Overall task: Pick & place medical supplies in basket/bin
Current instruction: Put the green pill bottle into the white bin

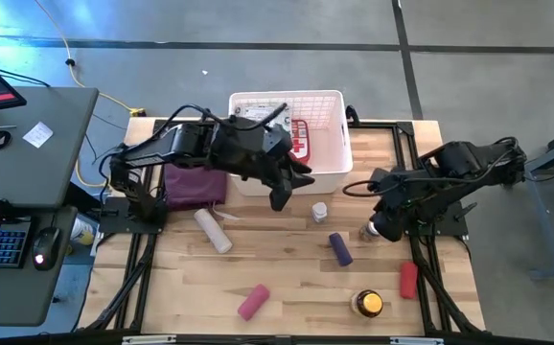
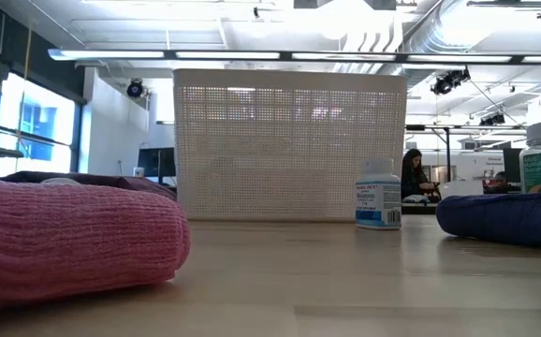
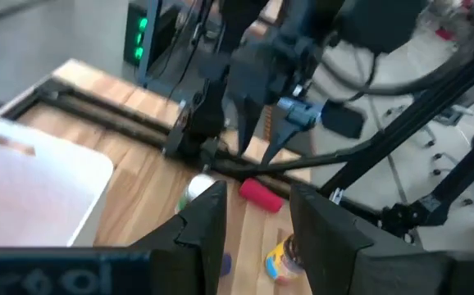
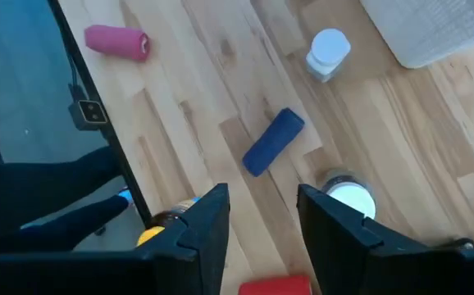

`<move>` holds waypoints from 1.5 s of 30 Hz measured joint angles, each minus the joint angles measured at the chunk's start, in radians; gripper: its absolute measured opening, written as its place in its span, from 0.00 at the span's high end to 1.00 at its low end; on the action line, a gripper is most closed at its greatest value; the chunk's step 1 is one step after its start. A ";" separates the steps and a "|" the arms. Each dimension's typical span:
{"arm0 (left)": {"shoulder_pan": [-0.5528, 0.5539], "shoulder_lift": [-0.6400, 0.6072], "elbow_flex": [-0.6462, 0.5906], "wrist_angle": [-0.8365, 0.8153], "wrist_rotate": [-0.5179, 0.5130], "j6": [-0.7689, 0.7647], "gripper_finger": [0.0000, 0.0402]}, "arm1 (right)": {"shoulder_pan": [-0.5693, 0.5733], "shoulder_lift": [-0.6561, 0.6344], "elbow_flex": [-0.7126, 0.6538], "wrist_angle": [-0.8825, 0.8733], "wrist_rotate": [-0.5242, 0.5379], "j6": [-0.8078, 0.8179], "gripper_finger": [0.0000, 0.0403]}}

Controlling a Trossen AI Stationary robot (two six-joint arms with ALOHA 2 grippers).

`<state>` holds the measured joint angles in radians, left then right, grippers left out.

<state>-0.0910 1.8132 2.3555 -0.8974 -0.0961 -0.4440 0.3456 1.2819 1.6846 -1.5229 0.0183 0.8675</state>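
The white basket stands at the table's far middle with a red first-aid case inside. My left gripper hovers open and empty just in front of the basket's near wall. My right gripper hangs open and empty, pointing down, over the table's right part, beside a white-lidded bottle. On the table lie a small white bottle, a blue roll, a beige roll, a pink roll, a red roll and an amber jar.
A maroon fabric pouch lies left of the basket, under the left arm. A desk with a keyboard and mouse stands beyond the table's left edge. Bare wood shows at the near left. A person sits far off in the room.
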 joint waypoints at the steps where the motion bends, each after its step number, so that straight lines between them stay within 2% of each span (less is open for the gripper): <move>1: 0.000 -0.008 -0.001 0.011 -0.001 0.012 0.58 | 0.003 -0.001 -0.009 0.006 0.002 -0.001 0.66; 4: 0.000 -0.025 0.000 0.020 -0.032 0.037 0.58 | 0.004 -0.016 -0.085 0.031 -0.040 -0.004 0.66; 10: 0.000 -0.071 0.000 -0.011 -0.083 0.047 0.58 | 0.004 -0.060 -0.327 0.167 -0.169 0.008 0.65; 13: 0.000 -0.083 0.001 -0.010 -0.103 0.056 0.58 | 0.004 -0.086 -0.405 0.181 -0.197 0.015 0.60; 20: 0.000 -0.096 0.000 -0.082 -0.177 0.081 0.58 | 0.004 -0.131 -0.524 0.204 -0.084 -0.009 0.37; 25: 0.000 -0.096 0.000 -0.147 -0.178 0.081 0.58 | -0.001 -0.129 -0.646 0.253 -0.098 -0.008 0.25; 33: 0.057 -0.095 0.000 -0.177 -0.170 0.101 0.58 | -0.005 -0.128 -0.755 0.289 -0.074 0.048 0.23; 45: 0.206 -0.095 0.000 -0.176 -0.033 0.136 0.58 | -0.006 -0.124 -0.785 0.336 0.035 0.049 0.23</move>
<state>0.1151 1.7184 2.3558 -1.0733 -0.1288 -0.3077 0.3398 1.1580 0.8992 -1.1866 0.0534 0.9169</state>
